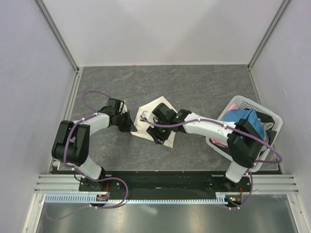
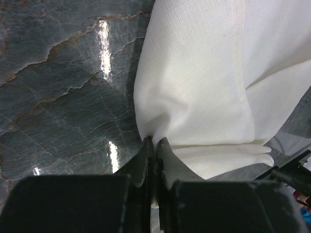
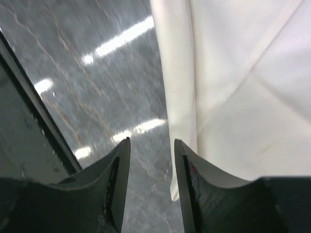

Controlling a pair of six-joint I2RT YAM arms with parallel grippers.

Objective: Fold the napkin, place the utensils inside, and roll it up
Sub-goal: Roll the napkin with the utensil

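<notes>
Grey marbled table [image 1: 194, 82], bearing at its far right a white lattice basket [image 1: 241, 102] that holds a blue cloth [image 1: 243, 119] and a pink cloth [image 1: 233, 105]. Cream-white napkin [image 1: 150, 114], folded with layered edges, lying at the table's centre between the two arms. Left gripper [image 2: 154, 145], at the napkin's left edge, its jaws clamped together on a pinch of the cloth; right gripper [image 3: 152, 150], low over the napkin's near edge, jaws parted with only bare table between them, the cloth just beside its right finger.
</notes>
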